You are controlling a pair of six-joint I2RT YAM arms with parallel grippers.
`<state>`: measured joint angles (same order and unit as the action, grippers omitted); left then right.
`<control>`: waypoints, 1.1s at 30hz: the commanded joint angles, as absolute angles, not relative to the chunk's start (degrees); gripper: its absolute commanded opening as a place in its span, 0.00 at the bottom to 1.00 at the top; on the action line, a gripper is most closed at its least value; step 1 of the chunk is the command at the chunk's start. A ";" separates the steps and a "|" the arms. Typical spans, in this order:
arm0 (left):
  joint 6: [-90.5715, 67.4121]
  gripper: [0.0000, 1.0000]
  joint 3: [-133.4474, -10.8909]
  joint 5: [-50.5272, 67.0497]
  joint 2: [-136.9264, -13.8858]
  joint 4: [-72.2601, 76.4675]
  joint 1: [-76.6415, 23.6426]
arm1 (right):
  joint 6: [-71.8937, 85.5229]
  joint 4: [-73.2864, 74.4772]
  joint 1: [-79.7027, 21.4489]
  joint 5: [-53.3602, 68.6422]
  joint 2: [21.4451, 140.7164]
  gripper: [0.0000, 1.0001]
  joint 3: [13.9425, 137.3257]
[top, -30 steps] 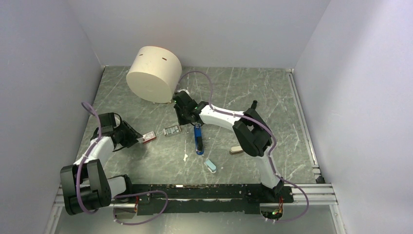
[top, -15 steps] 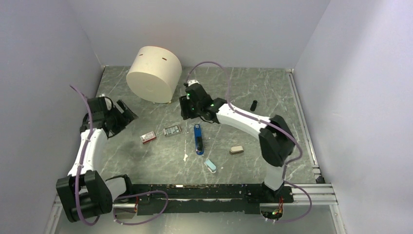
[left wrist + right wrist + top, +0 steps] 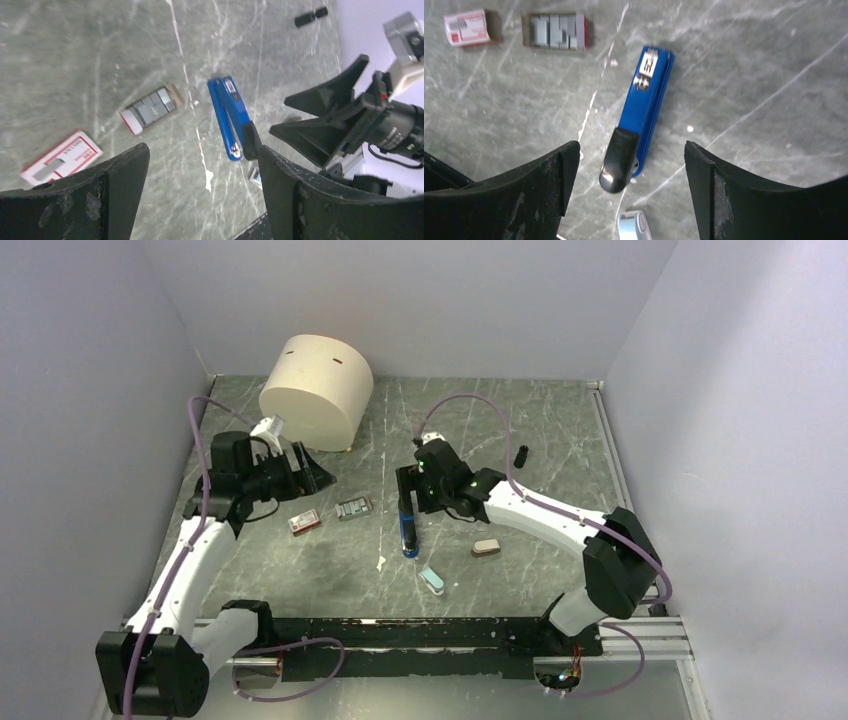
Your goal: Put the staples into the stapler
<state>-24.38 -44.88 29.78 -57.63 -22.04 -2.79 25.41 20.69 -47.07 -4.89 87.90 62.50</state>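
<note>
Left pincer point(image 3: 203, 146): fingers point(image 3: 115, 190) spread wide with only counter showing in the gap. I hold nothing. It hangs in the air just by the foot of the cream drum point(image 3: 316, 390), tipped toward the staples.
Right pincer point(image 3: 629, 147): also spread wide and empty. It hangs over the stapler, whose black end shows in the gap in my wrist view. It looks clear of the stapler; how high above it I cannot tell.
Stapler point(image 3: 408, 530): flat on the counter point(image 3: 470, 420), about mid-field. Blue top faces up, with a small label at one end. The arm is down on the base as far as I can see. The long axis runs far to near, black end toward the near edge.
Staples point(image 3: 353, 508): grey ribbed block in its little open tray, on the counter. Just left of the stapler's far end, apart from it.
Red-and-white box point(image 3: 305, 522): lying flat to the left of the staples, near them, not touching.
Pale-blue capsule point(image 3: 432, 580): on the counter just past the stapler's black end, slightly to the right.
Beige oval lump point(image 3: 486, 547): right of the stapler, apart from it.
Black cylinder point(image 3: 521, 456): toward the far right, well apart from the rest.
White scrap point(image 3: 381, 562): small fleck left of the stapler's near end.
</note>
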 commanded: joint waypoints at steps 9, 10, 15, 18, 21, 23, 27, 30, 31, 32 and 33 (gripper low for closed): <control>-29.61 0.82 -34.38 27.38 -53.77 -14.72 -11.29 | 33.54 21.71 -51.77 -5.41 88.29 0.60 57.15; -29.45 0.82 -34.37 27.09 -54.07 -14.95 -11.44 | 33.79 22.23 -52.17 -6.29 88.74 0.59 57.50; -28.49 0.85 -34.09 25.20 -54.13 -16.47 -12.29 | 34.94 22.56 -52.97 -9.67 90.66 0.60 57.89; -27.97 0.91 -33.77 24.97 -53.36 -16.94 -12.62 | 35.23 22.37 -53.34 -9.78 91.75 0.54 58.61; -28.22 0.91 -34.10 23.85 -53.52 -18.08 -12.98 | 35.31 22.72 -53.76 -9.33 92.81 0.52 59.53; -28.81 0.91 -33.66 24.01 -53.40 -17.87 -13.14 | 35.25 22.92 -54.16 -9.06 93.26 0.52 59.80; -30.42 0.90 -32.18 24.69 -53.24 -16.84 -13.42 | 35.71 25.81 -54.56 -8.51 95.23 0.49 61.01; -31.47 0.90 -31.69 24.57 -53.45 -17.09 -13.58 | 36.43 27.47 -55.07 -9.32 96.23 0.44 61.62; -31.66 0.90 -31.58 24.47 -53.52 -17.13 -13.62 | 36.82 27.59 -55.26 -9.40 96.10 0.43 61.61; -31.81 0.91 -31.49 24.39 -53.60 -17.07 -13.70 | 37.05 27.56 -55.40 -9.55 95.89 0.40 61.42; -32.27 0.91 -31.28 24.29 -53.70 -16.79 -13.83 | 37.35 27.33 -55.52 -9.51 95.70 0.34 61.17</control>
